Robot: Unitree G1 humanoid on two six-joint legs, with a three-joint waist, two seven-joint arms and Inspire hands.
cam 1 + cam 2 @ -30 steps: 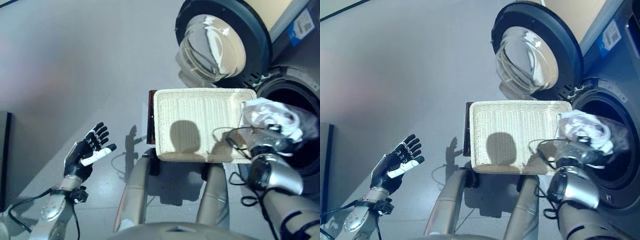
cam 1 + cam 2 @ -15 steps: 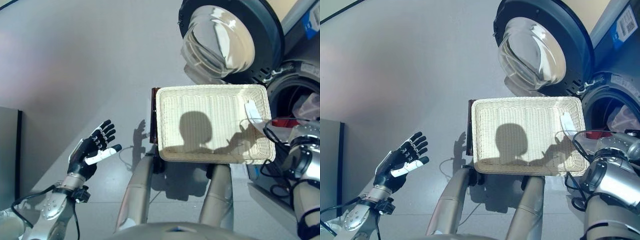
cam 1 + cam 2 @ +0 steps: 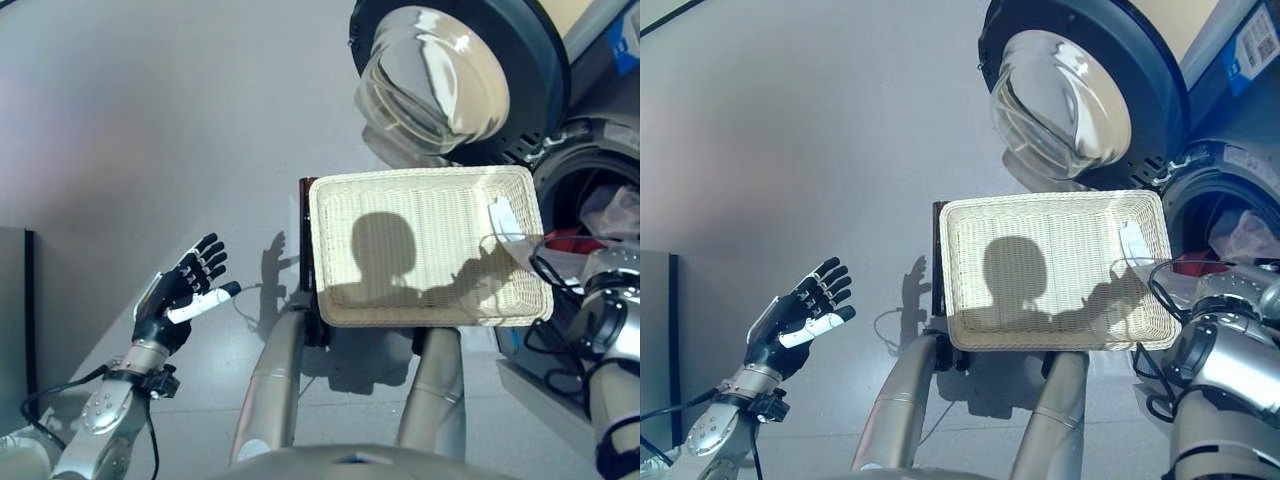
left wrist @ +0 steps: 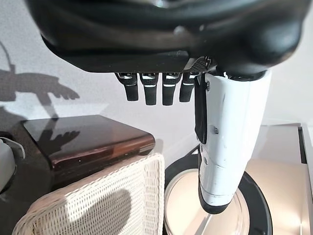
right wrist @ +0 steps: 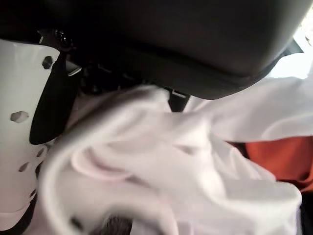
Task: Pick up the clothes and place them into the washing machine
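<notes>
1. Head views: left hand [image 3: 185,292] is raised at 8 o'clock, fingers spread, holding nothing. One wicker basket [image 3: 425,312], one washing machine [image 3: 1225,200] at 3 o'clock, door swung wide.
2. Left wrist view: fingers [image 4: 154,91] are seen straight, nothing between them.
3. Right wrist view: right hand [image 5: 161,44] is buried in white clothes [image 5: 186,171] inside the drum; grip cannot be told.
</notes>
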